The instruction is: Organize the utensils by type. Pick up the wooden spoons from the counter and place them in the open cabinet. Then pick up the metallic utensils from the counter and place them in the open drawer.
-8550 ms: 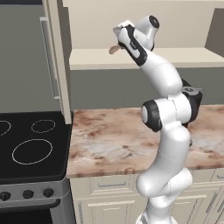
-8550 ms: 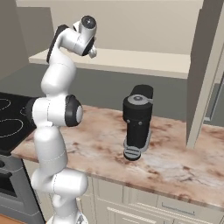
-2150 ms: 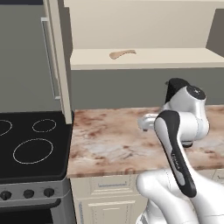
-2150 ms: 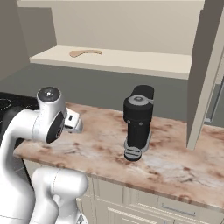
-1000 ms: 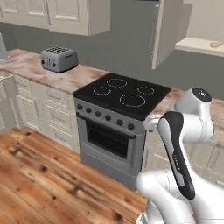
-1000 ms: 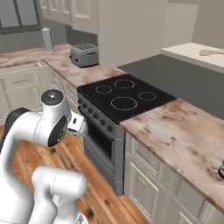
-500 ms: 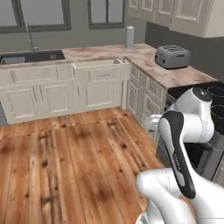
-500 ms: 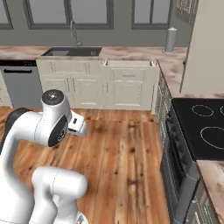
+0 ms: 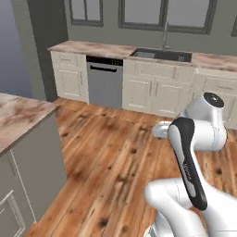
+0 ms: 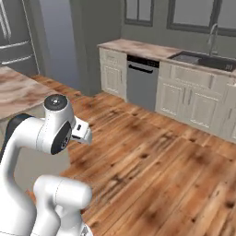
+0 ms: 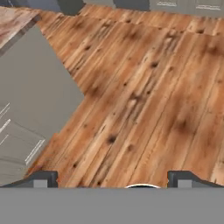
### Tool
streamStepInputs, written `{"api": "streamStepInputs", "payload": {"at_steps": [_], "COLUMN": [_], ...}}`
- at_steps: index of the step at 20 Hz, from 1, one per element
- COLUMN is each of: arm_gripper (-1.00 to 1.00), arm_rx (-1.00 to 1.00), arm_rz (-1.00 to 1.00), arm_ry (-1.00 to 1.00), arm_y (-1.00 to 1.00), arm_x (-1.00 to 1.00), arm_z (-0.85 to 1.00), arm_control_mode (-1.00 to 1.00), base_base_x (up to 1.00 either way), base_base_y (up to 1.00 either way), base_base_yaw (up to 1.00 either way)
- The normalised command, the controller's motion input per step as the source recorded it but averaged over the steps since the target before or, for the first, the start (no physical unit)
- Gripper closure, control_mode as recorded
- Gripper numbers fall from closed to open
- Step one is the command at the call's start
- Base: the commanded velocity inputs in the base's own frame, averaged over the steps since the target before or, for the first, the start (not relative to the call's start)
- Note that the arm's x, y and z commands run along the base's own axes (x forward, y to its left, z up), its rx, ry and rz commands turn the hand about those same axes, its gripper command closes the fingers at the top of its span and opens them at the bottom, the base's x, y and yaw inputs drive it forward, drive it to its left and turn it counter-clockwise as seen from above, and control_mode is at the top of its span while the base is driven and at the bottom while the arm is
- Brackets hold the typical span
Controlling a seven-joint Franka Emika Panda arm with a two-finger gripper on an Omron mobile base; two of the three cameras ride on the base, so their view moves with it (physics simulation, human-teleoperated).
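Fingers (image 11: 43, 178) stand spread wide with nothing between them, and you can see both dark tips at the bottom edge of the hand view, at about 7 and 5 o'clock, over bare wood floor (image 11: 144, 96). What has changed is your viewpoint, not the things: over the last second the base has swung away from the stove and the wall shelf, so both base views now look across the plank floor toward a far run of cream cabinets with a dishwasher (image 9: 104, 86) and a sink (image 9: 162, 54). The arm (image 9: 190, 157) stays folded close to its body. A corner of the counter (image 9: 21, 115) enters the left base view at 9 o'clock, marbled top over a grey side panel. No utensils can be made out on the visible part. My read is that you are travelling back for the next pick.
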Motion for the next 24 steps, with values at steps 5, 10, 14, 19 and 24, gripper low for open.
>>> {"api": "streamStepInputs", "payload": {"at_steps": [5, 10, 14, 19, 24], "arm_gripper": [-1.0, -1.0, -1.0, -1.0, -1.0], "arm_rx": [0.0, 0.0, 0.0, 0.0, 0.0], "arm_rz": [0.0, 0.0, 0.0, 0.0, 0.0], "arm_ry": [0.0, 0.0, 0.0, 0.0, 0.0], "arm_y": [0.0, 0.0, 0.0, 0.0, 0.0], "arm_x": [0.0, 0.0, 0.0, 0.0, 0.0], "arm_z": [0.0, 0.0, 0.0, 0.0, 0.0], "arm_control_mode": [1.0, 1.0, 1.0, 1.0, 1.0], "base_base_x": [-0.02, 0.22, 0.65, 0.84, 0.62], "base_base_y": [0.0, 0.0, 0.0, -0.07, -0.32], "base_base_yaw": [1.0, 1.0, 0.91, 0.61, 0.17]}}
